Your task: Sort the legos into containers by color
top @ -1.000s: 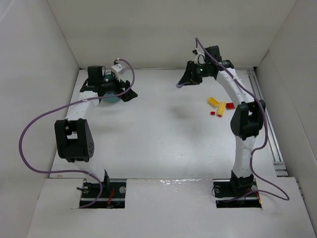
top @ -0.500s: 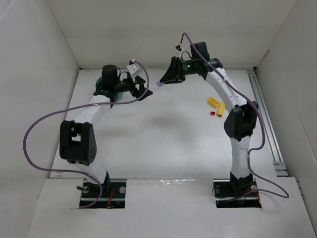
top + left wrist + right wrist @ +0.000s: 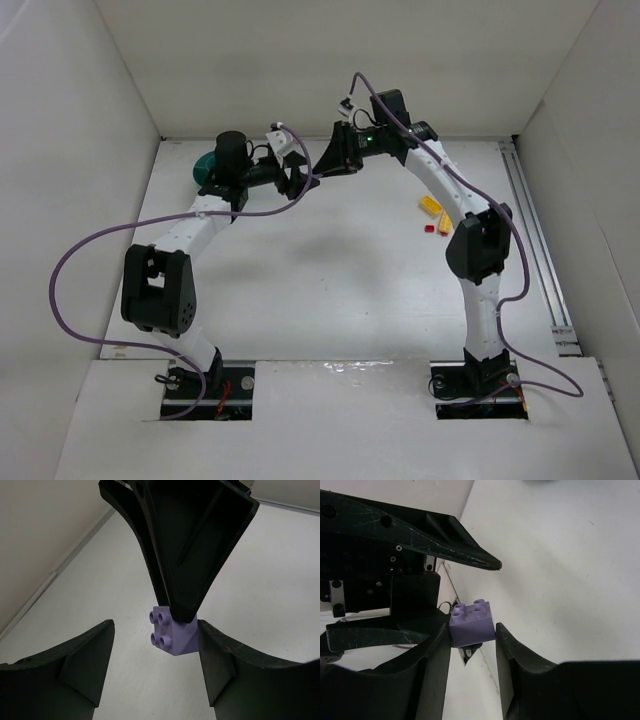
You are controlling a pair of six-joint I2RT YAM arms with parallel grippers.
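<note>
Up over the far middle of the white table (image 3: 330,290), tip to tip: right pincer (image 3: 322,168) and left pincer (image 3: 297,180). Clamped between the black fingers of the right pincer, clear of the table: small pale purple plastic brick (image 3: 172,635), four studs showing. Flanking that brick, one on each side: the left pincer's fingers (image 3: 75,665), spread apart, with a clear gap on one side and just beside the brick on the other; contact there impossible to tell. Behind the left arm, near the table's far left corner: round teal plastic bowl (image 3: 208,165), largely hidden by the arm, compartments not visible. Lying on the table beside the right arm, well apart from the bowl: two yellow plastic bricks (image 3: 431,206) and a tiny red plastic brick (image 3: 430,229).
</note>
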